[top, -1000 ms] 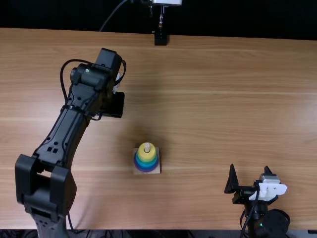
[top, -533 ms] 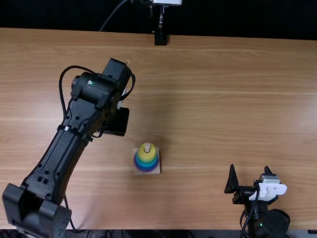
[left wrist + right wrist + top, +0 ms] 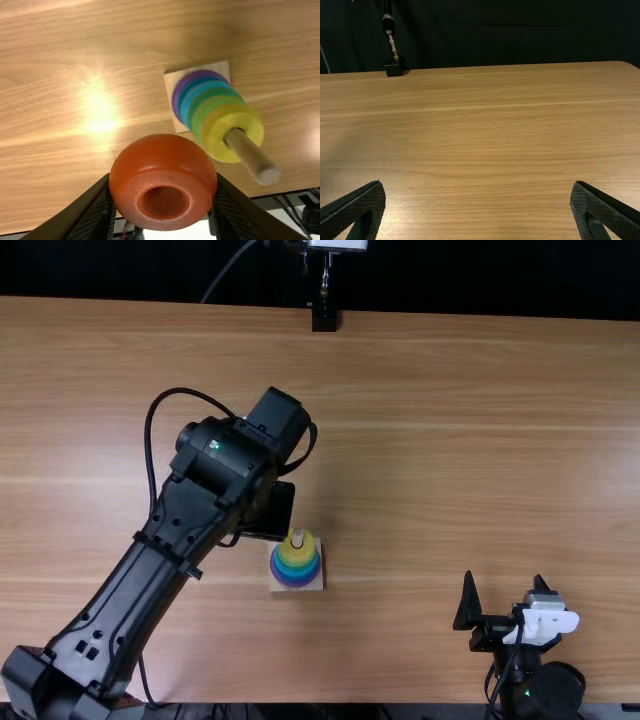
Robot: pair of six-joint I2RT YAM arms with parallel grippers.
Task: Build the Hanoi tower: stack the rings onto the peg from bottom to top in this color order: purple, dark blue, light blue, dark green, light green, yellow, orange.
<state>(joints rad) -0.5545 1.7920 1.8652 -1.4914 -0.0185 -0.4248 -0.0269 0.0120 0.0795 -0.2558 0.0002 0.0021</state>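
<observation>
Left black gripper (image 3: pixel 268 510) is sweeping nearer the round wooden peg (image 3: pixel 249 154) — jaws clamping a glossy orange ring (image 3: pixel 162 152) — black right gripper (image 3: pixel 504 578) gaping wide, empty.

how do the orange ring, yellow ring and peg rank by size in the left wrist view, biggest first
1. Orange ring, which looks much the biggest
2. Yellow ring
3. Peg, a thin stick

The orange ring seems nearer the camera, so real ring sizes are unsure.

Left arm (image 3: pixel 160 545) aslant toward the middle, right fingers (image 3: pixel 467 604) wide apart
</observation>
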